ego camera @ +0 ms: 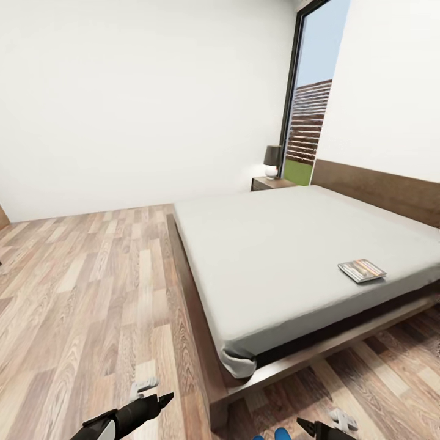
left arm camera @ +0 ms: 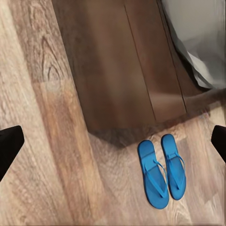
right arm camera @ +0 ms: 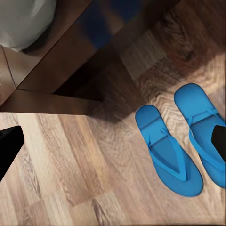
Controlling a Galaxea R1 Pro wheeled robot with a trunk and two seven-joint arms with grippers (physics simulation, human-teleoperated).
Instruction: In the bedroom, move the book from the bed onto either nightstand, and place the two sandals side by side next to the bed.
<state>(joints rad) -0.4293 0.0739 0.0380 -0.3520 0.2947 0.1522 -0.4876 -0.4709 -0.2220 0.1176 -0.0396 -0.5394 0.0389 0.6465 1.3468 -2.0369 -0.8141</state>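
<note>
The book (ego camera: 362,270) lies flat on the pale grey mattress of the bed (ego camera: 287,256), near its right side. A small nightstand (ego camera: 271,183) stands at the bed's far corner under the window. Two blue sandals (left arm camera: 153,174) (left arm camera: 173,165) rest side by side on the floor just off the bed's near platform corner (left arm camera: 122,70). They also appear in the right wrist view as one sandal (right arm camera: 167,153) and its neighbour (right arm camera: 201,126), and as blue tips (ego camera: 275,435) in the head view. My left gripper (left arm camera: 115,141) hangs open above the floor beside them. My right gripper (right arm camera: 113,141) is open over them, empty.
A dark-shaded lamp (ego camera: 272,160) sits on the nightstand. The brown headboard (ego camera: 379,186) runs along the right wall, and a tall dark-framed window (ego camera: 308,91) stands behind the nightstand. Wood-plank floor (ego camera: 85,287) stretches to the left of the bed.
</note>
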